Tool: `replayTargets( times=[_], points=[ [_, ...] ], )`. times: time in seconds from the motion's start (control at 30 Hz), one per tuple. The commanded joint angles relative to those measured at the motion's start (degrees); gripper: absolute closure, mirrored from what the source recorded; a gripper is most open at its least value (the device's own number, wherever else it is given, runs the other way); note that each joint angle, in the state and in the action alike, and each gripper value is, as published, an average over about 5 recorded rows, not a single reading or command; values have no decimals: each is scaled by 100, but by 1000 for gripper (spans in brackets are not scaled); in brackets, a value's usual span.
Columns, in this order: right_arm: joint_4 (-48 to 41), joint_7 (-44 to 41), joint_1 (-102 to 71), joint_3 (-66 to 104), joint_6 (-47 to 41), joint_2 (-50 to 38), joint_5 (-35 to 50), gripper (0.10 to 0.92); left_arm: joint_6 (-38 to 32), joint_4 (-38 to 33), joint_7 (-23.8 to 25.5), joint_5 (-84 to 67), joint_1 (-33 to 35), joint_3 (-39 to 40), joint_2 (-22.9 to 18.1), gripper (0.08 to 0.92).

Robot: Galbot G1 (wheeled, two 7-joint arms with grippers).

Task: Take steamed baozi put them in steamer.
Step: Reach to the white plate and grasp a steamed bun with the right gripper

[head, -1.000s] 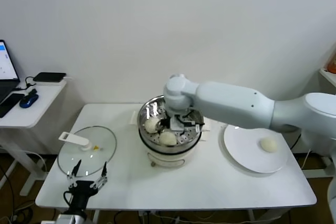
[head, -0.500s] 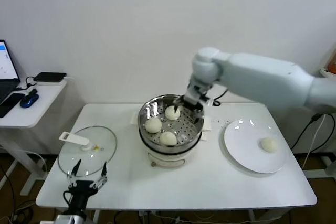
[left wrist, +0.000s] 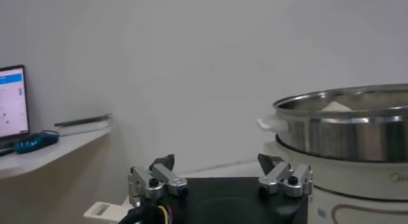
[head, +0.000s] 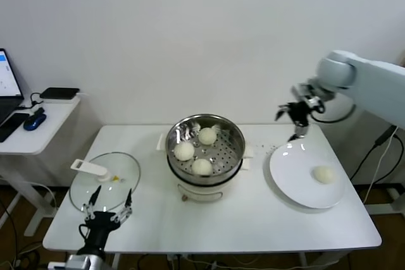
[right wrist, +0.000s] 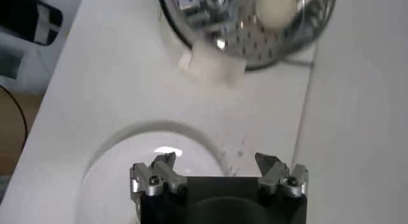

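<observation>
- Now the right gripper [head: 295, 120] has swung away from the steamer [head: 205, 150], jaws wide and empty, above the plate [head: 288, 172]
- Three baozi [head: 201, 166] sit inside; the last bun [head: 324, 174] waits, probably next
- Left gripper [head: 107, 208] idles open near the glass lid [head: 105, 180]

Right arm raised, reaching in from right, elbow bent, wrist angled down. Right hand [head: 293, 116] in air, fingers [right wrist: 157, 171] spread wide, nothing between them. Left arm parked low at near edge. Left hand [head: 106, 203] pointing forward, fingers [left wrist: 158, 174] apart, empty.
</observation>
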Motion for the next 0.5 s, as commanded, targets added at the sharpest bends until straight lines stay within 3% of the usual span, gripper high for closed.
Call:
replayTargets(
  times=[0.03,0.23,0.5],
  points=[
    [-937,49,-1929,1508,-216,-1085,-1047,203,-18,-24,22,-39,55,35,34,177],
    [-1543,-136,-3155,2807,852,-746,-2704,203,-12,-5,32,7,86,37,-1,177],
    [-2055,-197,-3751,3421,943,-229,-3320,203,21,24,30,57,76,-3,-28,177]
  ],
)
